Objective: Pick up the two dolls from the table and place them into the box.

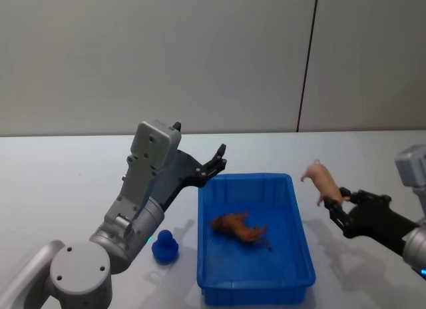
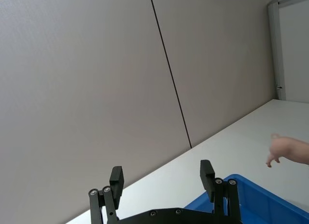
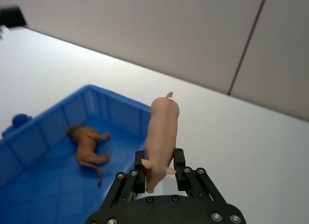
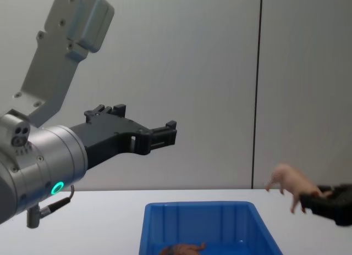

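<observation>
A reddish-brown lion doll (image 1: 239, 228) (image 3: 88, 149) (image 4: 181, 248) lies on its side inside the blue box (image 1: 293, 219) (image 3: 53, 122) (image 4: 220, 219). A pink pig doll (image 1: 323, 181) (image 3: 161, 132) (image 4: 291, 183) is held in the air just right of the box, with my right gripper (image 1: 338, 201) (image 3: 160, 163) (image 4: 313, 197) shut on its head end. My left gripper (image 1: 218, 161) (image 2: 161, 178) (image 4: 165, 133) hangs open and empty above the box's far left corner.
A small blue round-topped object (image 1: 164, 246) (image 3: 19, 120) stands on the white table (image 1: 66, 189) just left of the box. A grey wall with a dark seam rises behind the table.
</observation>
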`<act>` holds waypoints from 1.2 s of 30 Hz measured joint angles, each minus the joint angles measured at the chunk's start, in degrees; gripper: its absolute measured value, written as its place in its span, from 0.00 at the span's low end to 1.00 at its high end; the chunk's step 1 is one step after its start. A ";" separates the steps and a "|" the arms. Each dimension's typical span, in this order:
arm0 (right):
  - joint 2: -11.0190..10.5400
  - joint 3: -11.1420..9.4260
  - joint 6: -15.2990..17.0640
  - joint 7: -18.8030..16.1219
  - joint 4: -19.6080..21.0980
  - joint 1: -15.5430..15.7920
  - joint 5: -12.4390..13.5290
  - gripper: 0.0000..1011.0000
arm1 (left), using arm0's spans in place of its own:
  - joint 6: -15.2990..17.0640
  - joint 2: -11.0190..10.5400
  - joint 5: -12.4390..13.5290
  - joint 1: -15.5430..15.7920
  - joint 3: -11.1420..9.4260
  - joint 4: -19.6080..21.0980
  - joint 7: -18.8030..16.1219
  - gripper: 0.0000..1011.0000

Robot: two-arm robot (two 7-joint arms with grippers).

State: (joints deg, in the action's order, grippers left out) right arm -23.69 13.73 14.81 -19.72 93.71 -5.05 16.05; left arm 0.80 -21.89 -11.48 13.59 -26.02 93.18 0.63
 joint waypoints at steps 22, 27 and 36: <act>4.36 3.84 -0.77 -13.22 -1.48 -6.70 -4.85 0.42 | 0.00 0.00 0.00 0.00 0.00 0.00 0.00 0.99; 5.06 4.69 -0.27 -14.99 -2.36 -7.51 -5.58 0.61 | 0.00 0.00 0.00 0.00 0.00 0.00 0.00 0.99; 5.18 4.98 -0.18 -15.37 -3.06 -7.95 -5.66 0.86 | 0.00 0.00 0.00 0.00 0.00 0.00 0.00 0.99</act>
State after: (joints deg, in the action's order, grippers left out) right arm -18.50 18.72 14.63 -35.09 90.65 -13.00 10.39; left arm 0.79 -21.89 -11.48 13.59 -26.02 93.18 0.62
